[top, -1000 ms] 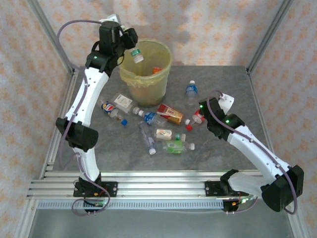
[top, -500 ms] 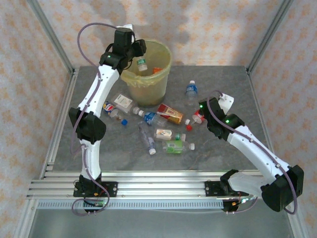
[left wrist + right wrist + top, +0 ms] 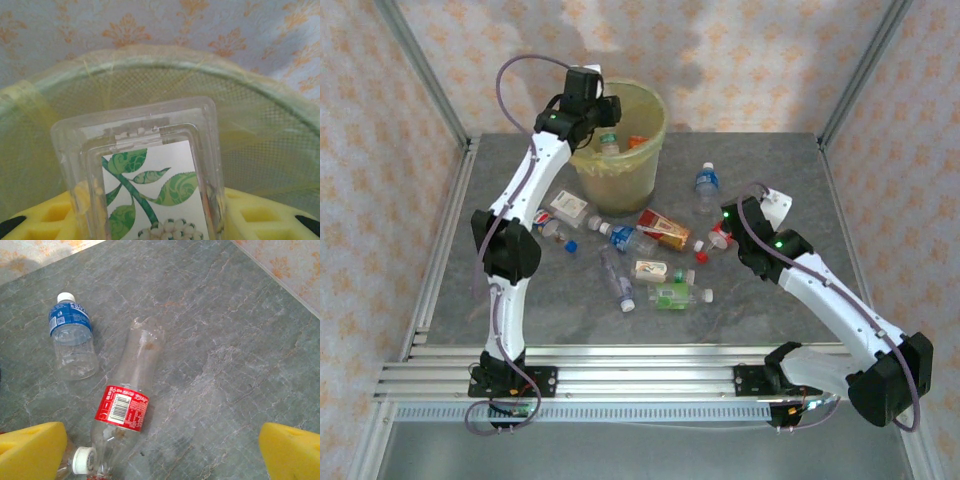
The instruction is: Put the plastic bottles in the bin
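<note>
Top external: your left gripper, clamping a clear plastic box, has swung over the bin; release. Right gripper gapes.

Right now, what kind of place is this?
Probably a robot testing booth: two robot arms bolted to a rail, a metal frame with patterned cloth walls, and plastic bottles scattered on a table.
</note>
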Tool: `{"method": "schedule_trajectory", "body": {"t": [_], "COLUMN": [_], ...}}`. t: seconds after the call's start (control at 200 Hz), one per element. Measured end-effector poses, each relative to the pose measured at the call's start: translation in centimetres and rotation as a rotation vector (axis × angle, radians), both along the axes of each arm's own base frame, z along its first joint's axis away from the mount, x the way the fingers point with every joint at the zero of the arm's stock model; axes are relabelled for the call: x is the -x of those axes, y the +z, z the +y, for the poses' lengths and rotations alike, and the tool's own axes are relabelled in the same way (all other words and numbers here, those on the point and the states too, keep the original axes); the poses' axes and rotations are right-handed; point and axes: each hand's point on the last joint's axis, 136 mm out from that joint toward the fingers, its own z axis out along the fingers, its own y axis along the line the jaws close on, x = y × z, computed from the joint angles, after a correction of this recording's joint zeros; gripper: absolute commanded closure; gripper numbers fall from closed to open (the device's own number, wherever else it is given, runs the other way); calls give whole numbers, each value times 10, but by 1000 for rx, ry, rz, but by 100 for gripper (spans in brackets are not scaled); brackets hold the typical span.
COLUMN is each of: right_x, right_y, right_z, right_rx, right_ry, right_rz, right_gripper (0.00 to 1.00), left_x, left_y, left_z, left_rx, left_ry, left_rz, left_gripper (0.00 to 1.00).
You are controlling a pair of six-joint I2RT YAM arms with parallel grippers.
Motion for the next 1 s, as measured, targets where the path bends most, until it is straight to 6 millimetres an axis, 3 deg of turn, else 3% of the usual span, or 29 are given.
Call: {"method": "schedule_trajectory", "body": {"t": [0.125, 0.245, 0.4, 0.55, 0.671, 0.866, 1.001], "right_x": [0, 0, 0, 1, 1, 3, 5], "right_y": [0, 0, 0, -1, -2, -4, -8], "right_z": [0, 0, 1, 1, 1, 1, 4], "right_rx": [0, -1, -7, -9, -9, -14, -30], "right_ry": [0, 0, -1, 0, 1, 3, 11], "right_rz": [0, 0, 0, 4, 7, 19, 39], "right_gripper": [1, 1, 1, 1, 1, 1, 1], "left_x": [-2, -1, 0, 0, 0, 8, 25], "left_y": [-15, -22, -14, 11, 28, 39, 70], "left_z": [-1, 0, 0, 0, 0, 2, 7], "left_rx": [-11, -27, -35, -18, -9, -7, 4], "left_ry": [-2, -7, -14, -12, -12, -12, -11], "left_rz": [31, 54, 44, -7, -43, -45, -84], "left_gripper": [40, 30, 13, 2, 0, 0, 0]}}
